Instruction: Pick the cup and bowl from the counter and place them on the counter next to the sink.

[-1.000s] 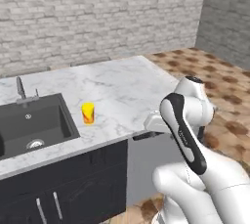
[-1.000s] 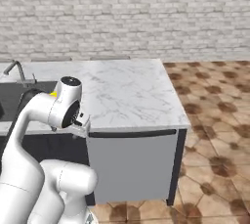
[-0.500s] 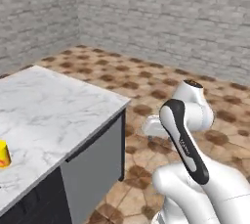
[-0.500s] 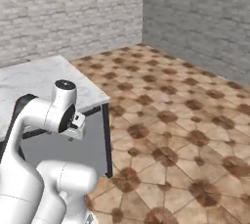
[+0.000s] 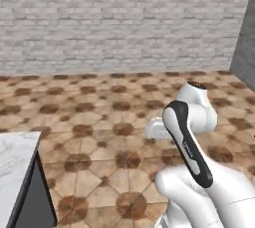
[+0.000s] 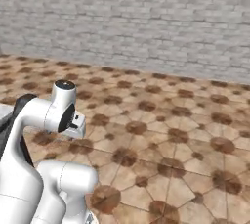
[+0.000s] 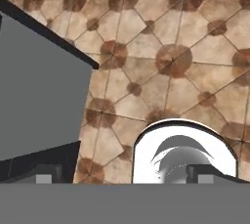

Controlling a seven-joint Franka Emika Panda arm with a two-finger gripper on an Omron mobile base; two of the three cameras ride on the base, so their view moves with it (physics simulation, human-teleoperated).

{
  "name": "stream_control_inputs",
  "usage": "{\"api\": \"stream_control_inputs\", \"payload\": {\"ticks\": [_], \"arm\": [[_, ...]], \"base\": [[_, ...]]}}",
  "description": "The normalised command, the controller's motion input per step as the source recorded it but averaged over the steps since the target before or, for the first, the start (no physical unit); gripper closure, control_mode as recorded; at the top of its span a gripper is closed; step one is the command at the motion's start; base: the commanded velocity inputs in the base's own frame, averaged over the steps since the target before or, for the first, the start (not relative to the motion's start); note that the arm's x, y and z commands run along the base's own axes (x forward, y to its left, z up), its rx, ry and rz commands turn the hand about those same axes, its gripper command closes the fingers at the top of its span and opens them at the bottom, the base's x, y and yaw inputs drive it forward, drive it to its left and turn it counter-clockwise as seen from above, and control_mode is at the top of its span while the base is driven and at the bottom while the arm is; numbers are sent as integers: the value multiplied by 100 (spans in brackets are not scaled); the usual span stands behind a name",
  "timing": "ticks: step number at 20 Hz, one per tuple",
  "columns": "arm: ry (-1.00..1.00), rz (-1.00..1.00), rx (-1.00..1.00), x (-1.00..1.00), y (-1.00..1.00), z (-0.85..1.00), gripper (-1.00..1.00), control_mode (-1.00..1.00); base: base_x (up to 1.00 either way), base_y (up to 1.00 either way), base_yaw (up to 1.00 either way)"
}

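Left base view shows mostly patterned brown tile floor (image 5: 99,122) and a grey brick wall (image 5: 119,23); we see just a corner of the white marble counter (image 5: 12,162) at lower left, over its dark cabinet side (image 5: 37,197). No cup, bowl or sink appears in the frames, so we cannot say where they sit relative to the base now. We judge the base is turned away from the worktop, most likely in transit toward the bowl's spot.

The arm (image 5: 191,137) is folded close to the body, elbow up, hand tucked low; we read this as a travel posture that keeps the reach clear of the cabinets while driving.

Hand view looks down at floor tiles with the grey cabinet side (image 7: 39,100) at left. The gripper (image 7: 122,176) shows its two dark finger tips (image 7: 46,176) set wide apart, nothing between them. Jaws fully spread, holding nothing, ready for a pick.

Next move, in our judgement: bring the counter into view before any reach.
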Motion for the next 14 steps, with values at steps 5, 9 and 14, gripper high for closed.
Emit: {"api": "stream_control_inputs", "payload": {"ticks": [5,9,14], "arm": [[0,0,0,0,0,0,-100,100],[0,0,0,0,0,0,-100,100],[0,0,0,0,0,0,-100,100]], "base": [[0,0,-100],[3,0,-98],[5,0,-96]]}}
